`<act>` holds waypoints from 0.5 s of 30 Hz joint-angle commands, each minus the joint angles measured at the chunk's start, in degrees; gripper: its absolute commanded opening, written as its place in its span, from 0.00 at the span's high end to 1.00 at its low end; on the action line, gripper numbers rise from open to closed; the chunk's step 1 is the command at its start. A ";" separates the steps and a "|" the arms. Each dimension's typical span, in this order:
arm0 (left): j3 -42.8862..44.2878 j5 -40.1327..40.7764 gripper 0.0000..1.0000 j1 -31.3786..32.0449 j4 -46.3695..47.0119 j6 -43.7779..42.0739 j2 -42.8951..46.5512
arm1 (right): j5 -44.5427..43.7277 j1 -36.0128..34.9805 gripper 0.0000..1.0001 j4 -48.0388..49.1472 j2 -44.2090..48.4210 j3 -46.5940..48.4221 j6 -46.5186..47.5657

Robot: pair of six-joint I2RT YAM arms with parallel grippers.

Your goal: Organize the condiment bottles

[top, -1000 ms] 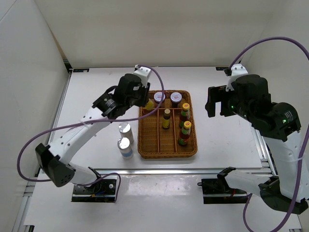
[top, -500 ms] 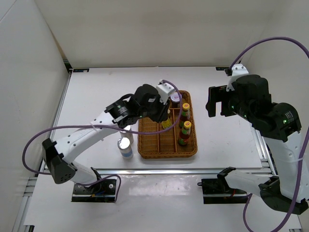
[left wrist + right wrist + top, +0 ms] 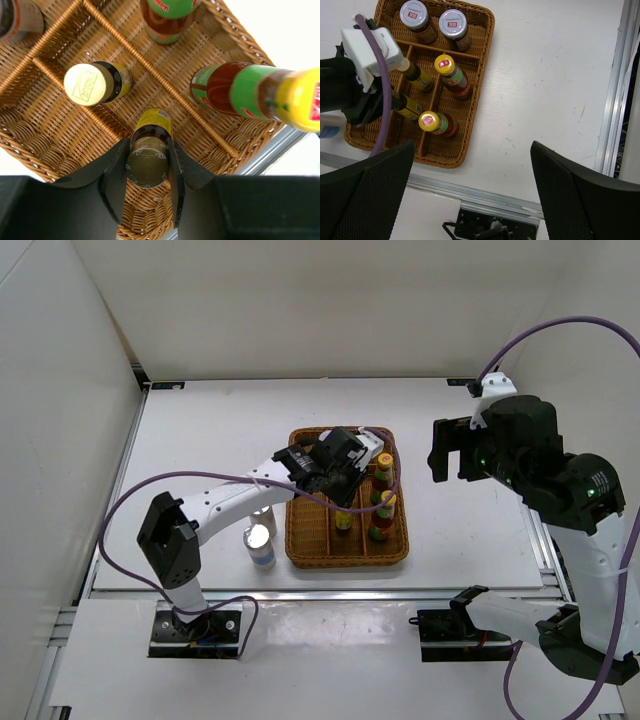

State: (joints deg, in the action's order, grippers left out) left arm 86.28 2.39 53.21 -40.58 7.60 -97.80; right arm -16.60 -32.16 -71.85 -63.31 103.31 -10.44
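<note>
Seen from above, the left arm reaches over the wicker tray [image 3: 345, 562]. Its left gripper [image 3: 341, 502] is down in the tray's middle lane on a small dark yellow-labelled bottle [image 3: 343, 521]. Two silver-topped white cylinders [image 3: 259, 541] stand outside the tray, just beside its left rim. The right gripper [image 3: 450, 455] hangs well off the tray's right side, so the left arm is much nearer those cylinders.

The left wrist camera looks down at the bottle at a slant. The bottle stands upright with its cap toward the lens, and the fingers [image 3: 116, 170] press either side of the cap, the jaws narrowed to its width. Its twin dark bottle [image 3: 96, 84] appears to share the lane, and a red sauce bottle [image 3: 235, 90] stands one divider over.

In the right wrist view, that gripper's jaws are spread wide with nothing between them. Two purple-lidded jars [image 3: 414, 15] fill the tray's far compartment.

The bottle looks seated, so the release likely calls for a straight lift along its axis.
</note>
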 commanded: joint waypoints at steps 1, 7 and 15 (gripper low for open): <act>3.54 0.59 0.84 0.05 0.68 1.11 1.38 | -1.85 0.08 0.01 1.63 1.17 -0.39 -0.11; 4.07 -0.72 0.37 0.05 0.68 1.11 0.33 | -1.86 0.08 0.01 1.63 1.17 -0.39 -0.11; 6.70 5.22 0.00 0.05 -1.52 -0.56 7.95 | -1.33 0.08 0.01 2.25 0.64 -0.39 0.42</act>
State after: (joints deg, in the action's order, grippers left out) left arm 89.34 3.05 53.21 -41.32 7.75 -97.51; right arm -17.56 -32.16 -71.85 -62.94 103.22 -10.33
